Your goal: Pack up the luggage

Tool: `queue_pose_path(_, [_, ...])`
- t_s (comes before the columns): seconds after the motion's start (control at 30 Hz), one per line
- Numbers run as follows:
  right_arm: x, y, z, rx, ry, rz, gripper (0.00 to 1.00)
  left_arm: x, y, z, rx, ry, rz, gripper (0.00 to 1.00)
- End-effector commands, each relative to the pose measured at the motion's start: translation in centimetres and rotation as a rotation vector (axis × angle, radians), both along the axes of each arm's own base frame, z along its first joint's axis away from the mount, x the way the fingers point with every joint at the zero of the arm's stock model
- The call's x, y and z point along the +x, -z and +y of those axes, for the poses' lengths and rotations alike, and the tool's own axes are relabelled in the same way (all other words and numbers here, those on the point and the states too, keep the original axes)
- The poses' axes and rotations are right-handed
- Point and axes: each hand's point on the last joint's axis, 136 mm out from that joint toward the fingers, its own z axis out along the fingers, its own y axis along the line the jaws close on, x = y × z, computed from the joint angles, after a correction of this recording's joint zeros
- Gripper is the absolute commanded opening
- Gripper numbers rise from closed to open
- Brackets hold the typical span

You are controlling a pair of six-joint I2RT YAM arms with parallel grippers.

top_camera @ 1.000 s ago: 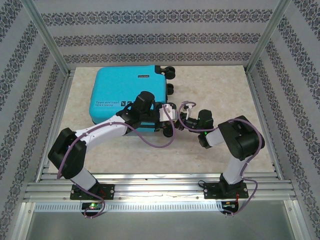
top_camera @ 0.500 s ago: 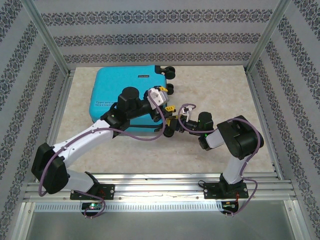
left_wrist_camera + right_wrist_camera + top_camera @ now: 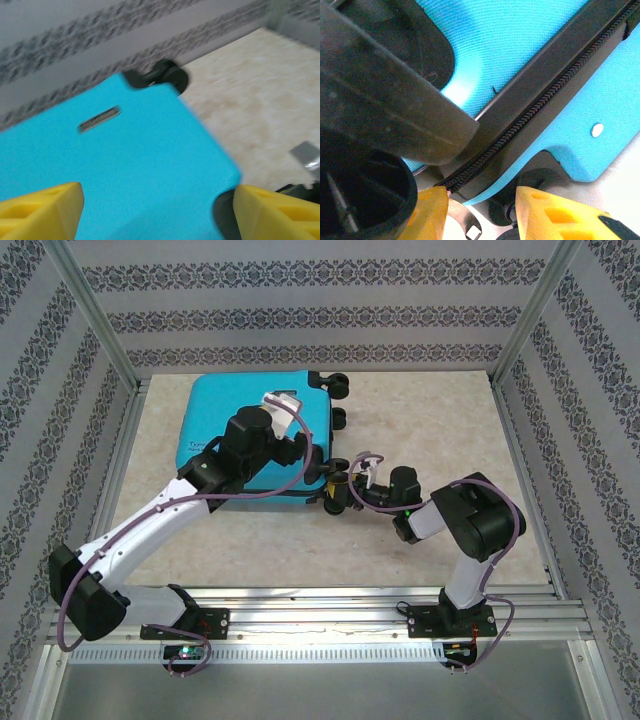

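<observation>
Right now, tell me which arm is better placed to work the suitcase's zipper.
Right. The right end effector sits at the luggage's near corner, the zipper running just past its yellow fingers. The left end effector hovers open above the flat top face, away from that zipper.

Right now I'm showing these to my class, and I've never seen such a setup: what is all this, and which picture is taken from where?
These are two robot arms bolted at a table's near edge. The wide picture looks down from above and behind them; the other two come from cameras on the wrists. On the beige table lies one turquoise suitcase, flat. The left pincer hangs open over its shell, holding nothing. The right pincer sits at the zipper seam at the case's near right corner; whether it grips anything I cannot tell.
</observation>
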Motion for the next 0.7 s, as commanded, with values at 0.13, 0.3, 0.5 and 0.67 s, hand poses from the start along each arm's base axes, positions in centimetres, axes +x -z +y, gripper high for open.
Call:
queue_pose_path(0.13, [-2.0,0.8,1.0,-0.039,-0.037,-0.019,0.42,-1.2,2.0,10.9,0.038,-0.422,0.142,0.80])
queue_pose_path(0.3, [-2.6,0.7,1.6,-0.048,-0.055,-0.029,0.40,-1.1,4.7,14.8,-0.015,-0.514,0.229,0.78])
queue_pose_path(0.5, [-2.6,0.6,2.2,-0.064,-0.056,-0.047,0.39,-0.7,6.0,14.8,-0.030,-0.496,0.268,0.77])
queue_pose_path(0.67, [-1.3,0.4,2.6,-0.077,-0.035,-0.054,0.38,0.0,6.9,13.0,-0.049,-0.421,0.329,0.72])
